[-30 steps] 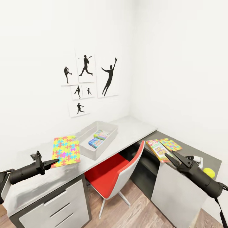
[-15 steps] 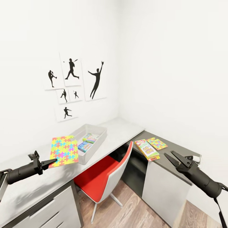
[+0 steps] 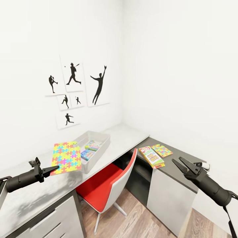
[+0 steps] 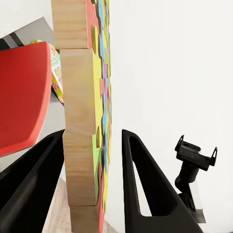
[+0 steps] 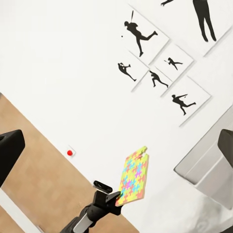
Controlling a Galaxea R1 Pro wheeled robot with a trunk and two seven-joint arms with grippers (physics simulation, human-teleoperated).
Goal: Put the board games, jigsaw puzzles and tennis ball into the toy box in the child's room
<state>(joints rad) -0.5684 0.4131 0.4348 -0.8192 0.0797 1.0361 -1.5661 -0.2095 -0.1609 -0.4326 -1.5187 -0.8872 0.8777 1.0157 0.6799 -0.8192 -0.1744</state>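
Holding one jigsaw puzzle point(image 3: 66, 158) by its edge, the left claw point(image 3: 54, 169) keeps the flat square level above the pale desk point(image 3: 127, 134), just beside the toy box point(image 3: 101, 145). The left wrist view shows the puzzle's wooden edge pressed between the two black fingers point(image 4: 145, 189). The right claw point(image 3: 178, 163) hangs with its jaws spread and empty near the dark lower section of the desk.

Two items already lie inside the toy box: a small blue box point(image 3: 87, 154) and another colourful one point(image 3: 93, 145), most likely two of the board games, though they are too small to read. On the dark section a third board game point(image 3: 151, 156) rests touching the second jigsaw puzzle point(image 3: 161, 150). So roughly a third looks done; the held puzzle, these two pieces and the ball remain.

A red chair point(image 3: 107, 185) stands tucked in between the two desk sections, and black player posters point(image 3: 77, 91) hang on the wall behind.
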